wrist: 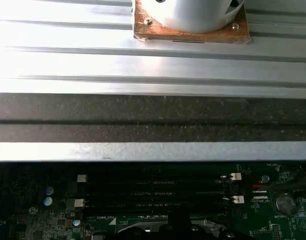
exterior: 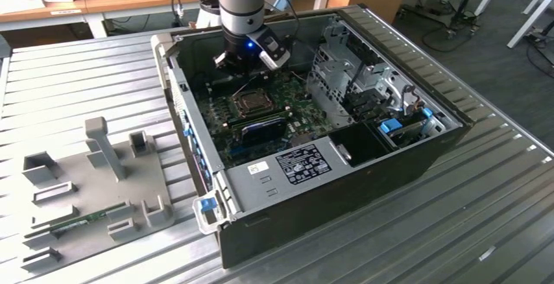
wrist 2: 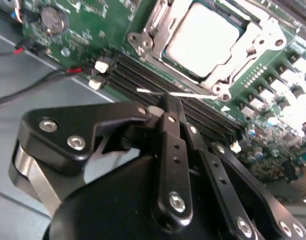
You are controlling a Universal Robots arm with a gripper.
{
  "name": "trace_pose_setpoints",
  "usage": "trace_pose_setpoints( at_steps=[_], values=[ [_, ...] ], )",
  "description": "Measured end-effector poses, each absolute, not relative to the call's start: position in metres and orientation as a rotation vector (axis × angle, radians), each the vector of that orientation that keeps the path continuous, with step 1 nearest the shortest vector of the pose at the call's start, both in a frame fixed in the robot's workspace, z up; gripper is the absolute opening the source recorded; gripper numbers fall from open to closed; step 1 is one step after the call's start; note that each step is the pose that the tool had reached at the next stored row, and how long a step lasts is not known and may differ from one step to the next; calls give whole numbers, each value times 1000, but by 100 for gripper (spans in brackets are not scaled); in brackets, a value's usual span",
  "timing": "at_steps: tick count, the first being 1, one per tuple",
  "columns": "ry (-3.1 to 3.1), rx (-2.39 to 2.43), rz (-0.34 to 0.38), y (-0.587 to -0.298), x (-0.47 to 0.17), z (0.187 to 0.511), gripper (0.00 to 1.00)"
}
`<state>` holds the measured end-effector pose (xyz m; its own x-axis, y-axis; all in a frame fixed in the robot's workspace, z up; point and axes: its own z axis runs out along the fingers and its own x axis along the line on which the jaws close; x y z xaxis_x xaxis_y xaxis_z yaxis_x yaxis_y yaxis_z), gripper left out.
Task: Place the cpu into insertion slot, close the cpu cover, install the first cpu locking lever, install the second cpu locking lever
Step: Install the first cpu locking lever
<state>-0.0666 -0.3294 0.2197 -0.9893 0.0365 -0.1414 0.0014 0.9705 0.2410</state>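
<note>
While seated flat in the socket: cpu (wrist 2: 202,37), pale grey top showing through the window of the cpu cover (wrist 2: 257,40) lying down around it. Just beside it, over the black memory slots (wrist 2: 143,75): gripper (wrist 2: 167,102), fingers pressed together, tips at a thin metal lever (wrist 2: 197,94); contact cannot be told.
</note>
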Motion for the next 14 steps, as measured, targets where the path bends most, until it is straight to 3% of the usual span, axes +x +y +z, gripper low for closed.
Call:
trace_pose_setpoints(
  at_steps=[14],
  values=[
    [2969,28,363,-329,-68,215,11]
  ],
)
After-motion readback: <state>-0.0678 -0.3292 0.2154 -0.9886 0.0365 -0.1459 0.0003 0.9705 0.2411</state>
